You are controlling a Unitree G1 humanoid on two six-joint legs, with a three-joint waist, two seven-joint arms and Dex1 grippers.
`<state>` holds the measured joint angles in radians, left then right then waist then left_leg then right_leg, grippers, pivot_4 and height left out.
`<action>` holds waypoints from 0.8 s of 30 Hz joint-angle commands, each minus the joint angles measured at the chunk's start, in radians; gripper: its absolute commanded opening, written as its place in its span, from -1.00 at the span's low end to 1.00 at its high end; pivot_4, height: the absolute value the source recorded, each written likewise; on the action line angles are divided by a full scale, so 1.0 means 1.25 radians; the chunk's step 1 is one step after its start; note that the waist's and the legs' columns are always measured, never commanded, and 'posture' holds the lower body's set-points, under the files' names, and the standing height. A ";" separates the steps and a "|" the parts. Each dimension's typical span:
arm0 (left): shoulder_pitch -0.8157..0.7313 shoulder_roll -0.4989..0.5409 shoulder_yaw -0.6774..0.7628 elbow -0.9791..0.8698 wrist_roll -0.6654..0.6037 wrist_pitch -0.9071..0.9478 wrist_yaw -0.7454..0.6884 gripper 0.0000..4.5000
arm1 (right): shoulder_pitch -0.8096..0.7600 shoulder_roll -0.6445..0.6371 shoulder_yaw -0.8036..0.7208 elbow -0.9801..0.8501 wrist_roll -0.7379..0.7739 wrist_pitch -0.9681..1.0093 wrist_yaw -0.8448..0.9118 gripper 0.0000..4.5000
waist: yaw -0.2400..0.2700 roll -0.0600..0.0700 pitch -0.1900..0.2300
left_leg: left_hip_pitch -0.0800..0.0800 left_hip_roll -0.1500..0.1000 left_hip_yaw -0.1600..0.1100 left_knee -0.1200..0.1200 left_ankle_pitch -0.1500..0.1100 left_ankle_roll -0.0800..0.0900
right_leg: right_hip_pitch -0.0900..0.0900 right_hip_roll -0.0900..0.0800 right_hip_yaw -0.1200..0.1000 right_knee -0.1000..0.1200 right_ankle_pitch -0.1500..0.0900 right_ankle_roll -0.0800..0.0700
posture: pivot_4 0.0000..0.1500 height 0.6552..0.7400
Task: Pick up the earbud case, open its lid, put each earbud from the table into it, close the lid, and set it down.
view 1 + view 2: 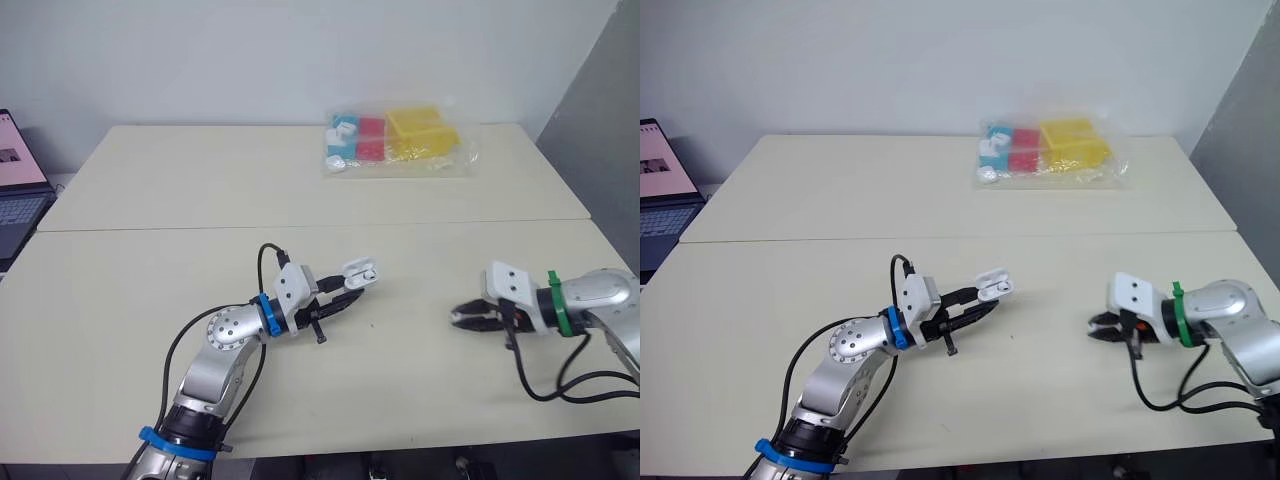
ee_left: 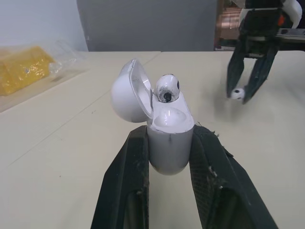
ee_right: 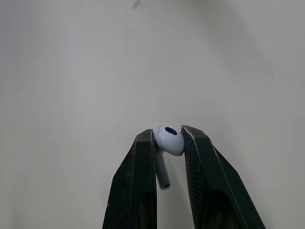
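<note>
White earbud case (image 2: pixel 169 145), lid (image 2: pixel 126 93) open, clamped in left gripper (image 2: pixel 170 134).
Right gripper (image 3: pixel 167 136) pinches loose earbud (image 3: pixel 170 140) (left wrist view reveals seated earbud (image 2: pixel 167 88)).

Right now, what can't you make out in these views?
- Earbud case sides: left wrist view, covered by the left gripper.
- Whether its second socket is empty: left wrist view, hidden below the front rim beside the seated earbud.
- Second earbud: eye views, too small inside the right gripper.
- Laptop: cut off by the eye views' left edge.
</note>
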<state>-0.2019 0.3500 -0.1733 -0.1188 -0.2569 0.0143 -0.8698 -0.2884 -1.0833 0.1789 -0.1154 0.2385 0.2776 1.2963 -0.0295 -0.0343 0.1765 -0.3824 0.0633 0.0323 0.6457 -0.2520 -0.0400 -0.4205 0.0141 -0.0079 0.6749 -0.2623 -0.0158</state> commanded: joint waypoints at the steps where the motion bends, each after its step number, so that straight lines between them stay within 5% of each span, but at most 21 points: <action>1: 0.008 0.006 0.003 -0.054 -0.003 0.000 0.011 -0.65 | -0.028 -0.003 0.018 0.044 -0.034 -0.097 0.071 -0.81 | 0.000 0.000 0.000 | 0.000 0.000 0.000 0.000 0.000 0.000 | 0.000 0.000 0.000 0.001 0.000 0.000 | 1.00 1.00; 8: 0.047 0.023 0.002 -0.104 -0.005 0.020 0.024 -0.65 | -0.102 0.015 0.087 0.216 -0.153 -0.236 0.128 -0.81 | 0.002 0.000 0.000 | 0.000 0.000 0.000 0.000 0.000 0.000 | 0.000 0.000 0.000 0.001 0.000 0.000 | 1.00 1.00; 24: 0.076 0.042 0.002 -0.151 -0.012 0.052 0.029 -0.65 | -0.133 -0.015 0.104 0.301 -0.211 -0.313 0.224 -0.81 | 0.004 0.000 0.000 | 0.001 0.000 0.000 0.001 0.000 0.000 | 0.001 -0.001 0.000 0.001 0.000 0.000 | 1.00 1.00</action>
<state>-0.1081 0.3982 -0.1708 -0.2624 -0.2583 0.0841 -0.8380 -0.4532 -1.0737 0.3007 0.2485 -0.0082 -0.1137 1.5142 -0.0239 -0.0341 0.1765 -0.3812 0.0629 0.0327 0.6465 -0.2518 -0.0403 -0.4196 0.0129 -0.0077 0.6766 -0.2622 -0.0160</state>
